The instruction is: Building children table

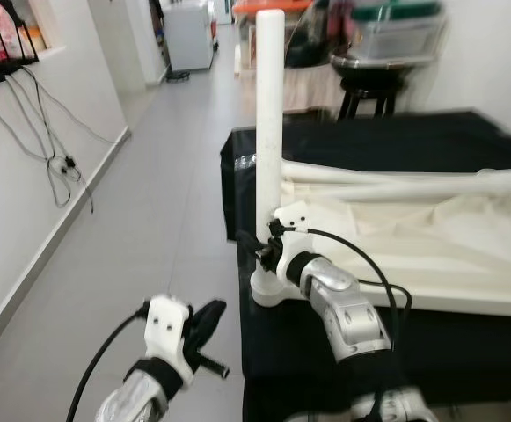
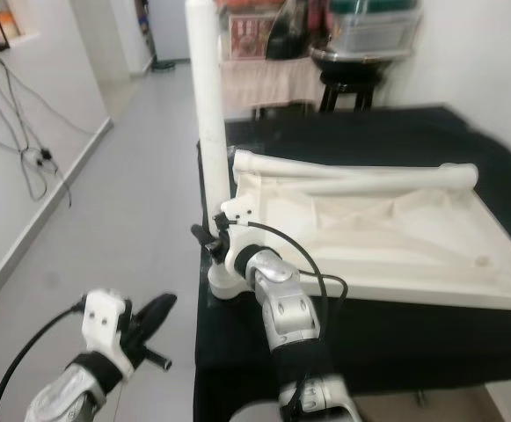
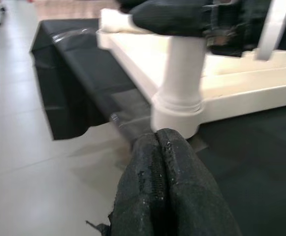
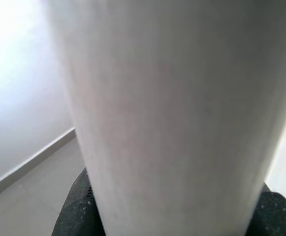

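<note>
While the right gripper (image 1: pixel 268 251) clamps the upright white leg (image 1: pixel 269 132), the tabletop (image 1: pixel 431 246) lies upside down on the black desk (image 1: pixel 325 352). Left gripper (image 1: pixel 207 323) hangs pressed together beside the desk.

— What is the tall white round table leg (image 1: pixel 269 132) like?
— Smooth, matt plastic, like the flat white tabletop (image 1: pixel 431 255).
— And the black cover (image 1: pixel 325 352) at the lower middle?
— Soft, dull cloth.

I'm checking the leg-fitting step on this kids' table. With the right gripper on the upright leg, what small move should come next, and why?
Probably keep the right gripper closed on the upright white leg and twist or press it into its corner socket on the upside-down tabletop. The leg already stands vertical in that socket, the left gripper hangs shut off the black-covered table, and another leg still lies loose.
</note>
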{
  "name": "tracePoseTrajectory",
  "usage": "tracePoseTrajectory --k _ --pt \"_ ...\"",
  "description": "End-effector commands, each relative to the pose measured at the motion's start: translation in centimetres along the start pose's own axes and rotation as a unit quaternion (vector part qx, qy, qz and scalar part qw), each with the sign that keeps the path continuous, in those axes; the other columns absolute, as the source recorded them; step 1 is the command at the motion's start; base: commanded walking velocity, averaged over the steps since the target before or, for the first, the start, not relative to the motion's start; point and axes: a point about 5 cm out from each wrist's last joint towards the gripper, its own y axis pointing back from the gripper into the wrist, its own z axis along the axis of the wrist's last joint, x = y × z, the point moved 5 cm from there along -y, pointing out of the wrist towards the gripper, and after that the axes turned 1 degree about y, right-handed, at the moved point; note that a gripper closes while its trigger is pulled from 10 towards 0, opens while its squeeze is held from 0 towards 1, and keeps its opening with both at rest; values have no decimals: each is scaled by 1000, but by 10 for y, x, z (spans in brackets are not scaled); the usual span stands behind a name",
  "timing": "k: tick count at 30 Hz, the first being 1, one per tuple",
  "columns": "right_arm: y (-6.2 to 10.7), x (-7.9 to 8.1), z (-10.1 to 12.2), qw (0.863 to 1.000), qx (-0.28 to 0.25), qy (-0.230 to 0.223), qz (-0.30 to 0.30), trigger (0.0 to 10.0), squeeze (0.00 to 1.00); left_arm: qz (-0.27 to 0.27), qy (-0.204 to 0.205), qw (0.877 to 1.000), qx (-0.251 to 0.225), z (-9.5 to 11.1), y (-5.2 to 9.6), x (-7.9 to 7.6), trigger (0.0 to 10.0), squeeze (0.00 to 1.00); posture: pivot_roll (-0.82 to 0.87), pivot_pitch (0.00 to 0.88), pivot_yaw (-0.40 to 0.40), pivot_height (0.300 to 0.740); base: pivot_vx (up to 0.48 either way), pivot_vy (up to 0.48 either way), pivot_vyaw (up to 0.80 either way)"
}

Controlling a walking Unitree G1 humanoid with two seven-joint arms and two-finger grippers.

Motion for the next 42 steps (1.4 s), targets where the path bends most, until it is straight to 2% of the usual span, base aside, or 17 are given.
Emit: tracePoseTrajectory --k 1,4,5,8,9,10,11,12,13,15,17,26,27,28,29,35,42 --pt "1 5 -22 998 44 -39 -4 10000 0 5 -7 1000 4 0 1 4 10000 0 46 23 40 740 0 0 0" --pt "3 17 -7 998 22 -65 15 10000 0 4 -6 1000 4 0 1 4 10000 0 46 23 40 740 0 0 0" --pt "3 23 3 996 2 -76 37 10000 761 4 -4 1000 4 0 1 4 10000 0 48 22 43 740 0 0 0" --pt "2 25 9 995 -11 -80 52 10000 761 3 -3 1000 4 0 1 4 10000 0 48 22 43 740 0 0 0" --pt "-4 32 19 991 -26 -54 122 10000 1000 1 -1 1000 4 0 0 3 10000 0 48 18 42 740 0 0 0" --pt "-7 35 25 985 -31 -29 170 10000 1000 -1 0 1000 4 0 -1 3 10000 0 48 17 42 740 0 0 0" --pt "-7 35 25 985 -31 -29 170 10000 1000 -1 0 1000 4 0 -1 3 10000 0 48 17 42 740 0 0 0" --pt "-9 35 27 978 -26 -15 208 10000 678 -1 1 1000 3 0 -2 3 10000 0 52 17 36 740 0 0 0" --pt "-8 39 28 969 -26 0 247 10000 0 -1 1 1000 2 0 -2 2 10000 0 55 16 29 740 0 0 0" --pt "-5 44 25 957 -20 19 289 10000 0 0 1 1000 1 0 -3 2 10000 0 55 15 26 740 0 0 0" --pt "1 52 18 936 -7 46 350 10000 0 1 1 1000 -1 1 -4 2 10000 0 57 16 21 740 0 0 0" --pt "-12 37 17 948 14 25 318 10000 0 1 4 1000 -4 1 -6 -2 10000 0 66 18 10 740 0 0 0" --pt "-14 34 16 948 19 17 316 9059 0 0 6 1000 -5 1 -6 -3 10000 0 66 19 11 740 0 0 0" --pt "-14 34 16 948 19 17 316 9059 0 0 6 1000 -5 1 -6 -3 10000 0 66 19 11 740 0 0 0" --pt "-15 31 15 947 22 12 319 0 0 0 8 1000 -5 1 -6 -4 10000 0 67 19 11 740 0 0 0" --pt "-11 25 7 942 32 11 332 0 0 -2 10 1000 -6 1 -6 -5 10000 0 68 20 11 740 0 0 0" --pt "-3 6 -9 951 48 21 306 0 0 -2 15 1000 -8 2 -6 -6 10000 0 44 29 11 740 0 0 0"
